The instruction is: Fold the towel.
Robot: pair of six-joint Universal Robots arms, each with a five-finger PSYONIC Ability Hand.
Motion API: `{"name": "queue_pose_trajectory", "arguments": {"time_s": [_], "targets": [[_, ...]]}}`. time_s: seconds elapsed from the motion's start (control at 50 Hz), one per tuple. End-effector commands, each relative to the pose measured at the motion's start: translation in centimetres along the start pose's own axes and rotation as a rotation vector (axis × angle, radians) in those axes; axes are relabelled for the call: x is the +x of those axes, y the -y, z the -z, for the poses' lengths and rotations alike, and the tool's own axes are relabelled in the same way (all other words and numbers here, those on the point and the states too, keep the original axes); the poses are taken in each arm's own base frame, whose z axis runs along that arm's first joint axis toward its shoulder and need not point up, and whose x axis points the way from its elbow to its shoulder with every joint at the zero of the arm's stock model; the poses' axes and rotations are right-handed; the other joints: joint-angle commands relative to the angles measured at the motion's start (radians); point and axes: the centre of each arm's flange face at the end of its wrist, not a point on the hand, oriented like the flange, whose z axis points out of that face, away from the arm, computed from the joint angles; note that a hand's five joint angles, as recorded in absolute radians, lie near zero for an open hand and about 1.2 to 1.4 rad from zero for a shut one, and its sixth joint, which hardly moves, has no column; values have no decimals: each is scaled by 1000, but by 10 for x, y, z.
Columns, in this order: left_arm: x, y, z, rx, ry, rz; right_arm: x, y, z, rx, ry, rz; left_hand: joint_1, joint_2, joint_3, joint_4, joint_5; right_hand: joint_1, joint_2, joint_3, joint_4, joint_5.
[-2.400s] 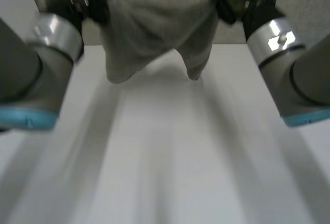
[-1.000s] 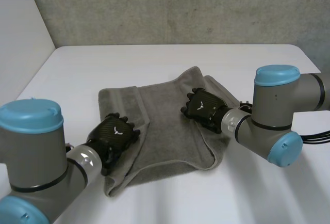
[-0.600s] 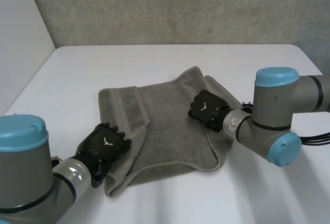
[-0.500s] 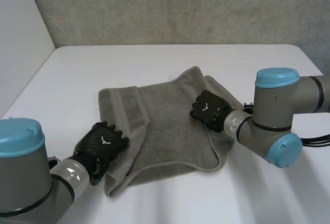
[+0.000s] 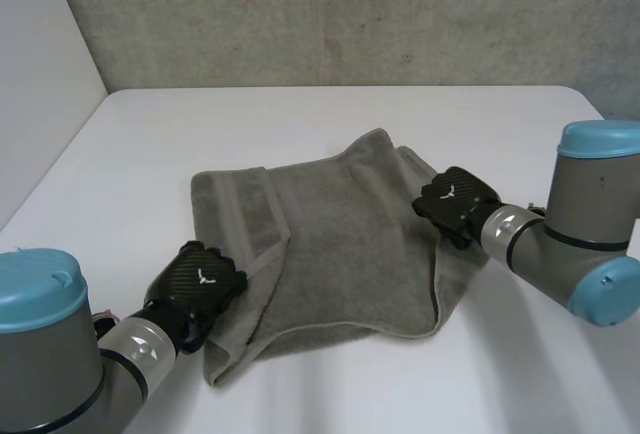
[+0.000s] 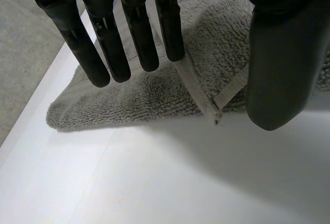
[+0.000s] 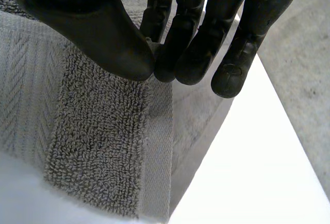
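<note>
Your left robot hand [image 5: 197, 286] hangs open, fingers straight, over a corner of the rumpled grey terry towel [image 5: 340, 244], likely poised to pinch that hem for a fold. Your right robot hand [image 5: 455, 199] sits at the opposite edge, gripping it. Bare white table [image 5: 300, 124] beyond both hands leaves room.

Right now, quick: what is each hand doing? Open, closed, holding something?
Left hand: open, fingers straight over the near corner of the towel.
Right hand: shut on the towel, pinching its edge between thumb and fingers.
</note>
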Motion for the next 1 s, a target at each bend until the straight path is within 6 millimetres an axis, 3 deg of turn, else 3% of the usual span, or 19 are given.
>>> {"name": "queue_pose_trajectory", "arguments": {"time_s": [0.02, 0.32, 0.56, 0.68, 0.72, 0.74, 0.78, 0.82, 0.94, 1.0], "targets": [[4, 0, 2, 14, -11, 0, 6, -10, 12, -31, -19, -53, -126, -124, -126, -127, -297, 74, 68, 66, 65, 62], [16, 2, 3, 99, -52, -7, 16, -38, 35, -85, -82, -151, -211, -209, -211, -212, -383, 74, 68, 66, 65, 62], [18, 4, 0, 131, -49, -14, 19, -55, 38, -97, -116, -196, -141, -138, -140, -142, -312, 74, 68, 66, 65, 62], [19, 8, -1, 164, -75, -16, 20, -57, 38, -103, -120, -202, 62, 64, 62, 61, -110, 74, 68, 66, 65, 62], [20, 10, -2, 184, -90, -17, 20, -57, 38, -103, -120, -202, 266, 268, 267, 265, 95, 74, 68, 66, 65, 62], [20, 10, -2, 184, -90, -17, 20, -57, 39, -106, -121, -204, 267, 270, 268, 266, 96, 74, 68, 66, 65, 62], [21, 13, -3, 214, -108, -20, 21, -58, 39, -110, -121, -206, 638, 640, 638, 637, 467, 74, 68, 66, 65, 62], [21, 15, -4, 230, -123, -21, 22, -58, 40, -113, -123, -209, 733, 735, 733, 732, 561, 74, 68, 66, 65, 62], [14, 19, -6, 244, -117, -22, 40, -47, 52, -95, -182, -195, 734, 736, 734, 732, 562, 74, 68, 66, 65, 62], [8, 22, -5, 244, -85, -25, 60, -28, 69, -53, -242, -202, 734, 736, 734, 732, 562, 74, 68, 66, 65, 62]]}}
